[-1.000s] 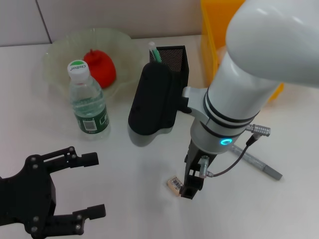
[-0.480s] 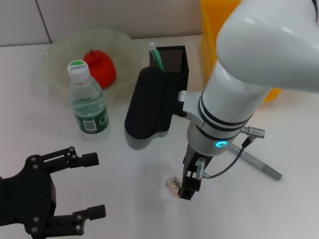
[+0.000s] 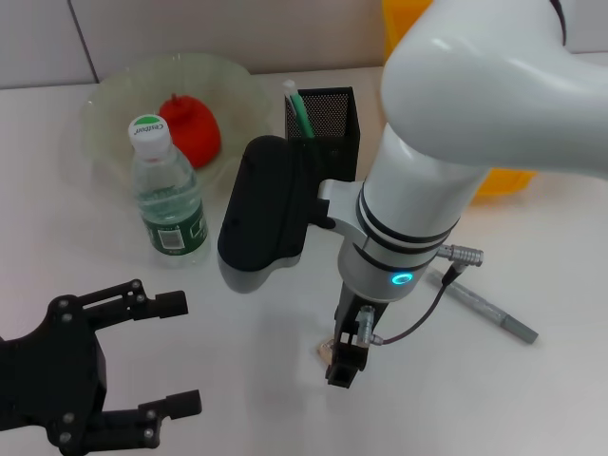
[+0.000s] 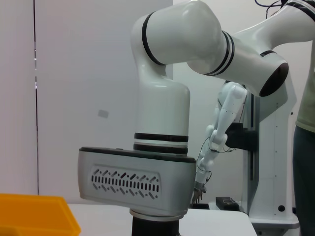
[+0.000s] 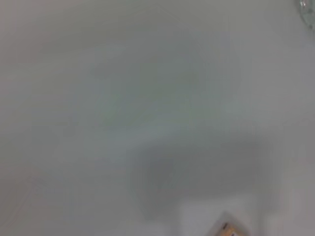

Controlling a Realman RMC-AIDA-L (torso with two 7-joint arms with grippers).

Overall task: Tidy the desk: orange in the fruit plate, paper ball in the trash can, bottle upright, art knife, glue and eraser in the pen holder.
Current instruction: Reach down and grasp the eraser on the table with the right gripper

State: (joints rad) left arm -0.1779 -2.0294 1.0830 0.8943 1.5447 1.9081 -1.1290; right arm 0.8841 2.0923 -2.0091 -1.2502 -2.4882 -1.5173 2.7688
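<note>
Reaching down near the middle of the tabletop, toward its front edge: right gripper, dark fingers pointing at the surface, directly over the eraser, of which only a sliver of tan shows at the fingers' left side. Those fingers stand apart and have not closed on the eraser. Right wrist view: blurred white surface, one corner of the eraser at the frame's edge.

Left gripper: front left corner of the tabletop, hovering, black fingers spread wide with nothing between them.

Art knife: grey, lying flat toward the right edge, just behind and beside the right arm, pointing diagonally to the front right.

Pen holder: black mesh, toward the rear centre, partly hidden by the arm's dark housing. Glue: green-and-white stick, upright in the holder's left corner.

Bottle: clear, white cap and green label, standing upright left of centre.

Fruit plate: pale translucent dish, rear left, just behind the bottle. Orange: reddish fruit, lying inside it.

Trash can: yellow, rear right, mostly hidden behind the white arm.
</note>
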